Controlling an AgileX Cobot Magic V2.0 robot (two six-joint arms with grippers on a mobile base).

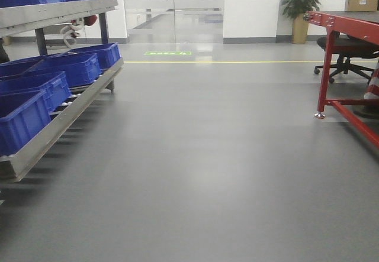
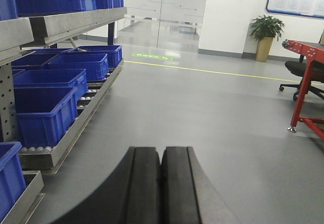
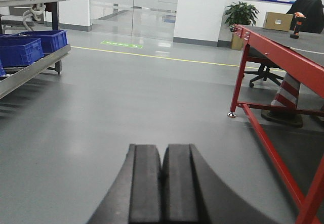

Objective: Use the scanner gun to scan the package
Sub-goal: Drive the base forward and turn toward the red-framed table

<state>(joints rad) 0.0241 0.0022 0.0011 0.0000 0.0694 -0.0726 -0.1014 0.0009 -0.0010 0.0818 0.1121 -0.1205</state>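
1. Red table (image 3: 276, 53) is well off to the right. Nothing has started and the whole task is left.
2. Package (image 3: 277, 20) sits at the table's far end.
3. Scanner gun (image 3: 298, 24) stands near the package, untouched.
4. Left gripper (image 2: 161, 155) and right gripper (image 3: 162, 153) have their jaws together, empty.

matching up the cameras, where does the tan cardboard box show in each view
Front view: the tan cardboard box sits in the top right corner, on the red metal table.
Left wrist view: the box is not in it; only the table's end shows at the right edge.
Right wrist view: the box is at upper right, on the table's far end.
Shared landmark: the green potted plant by the white wall.
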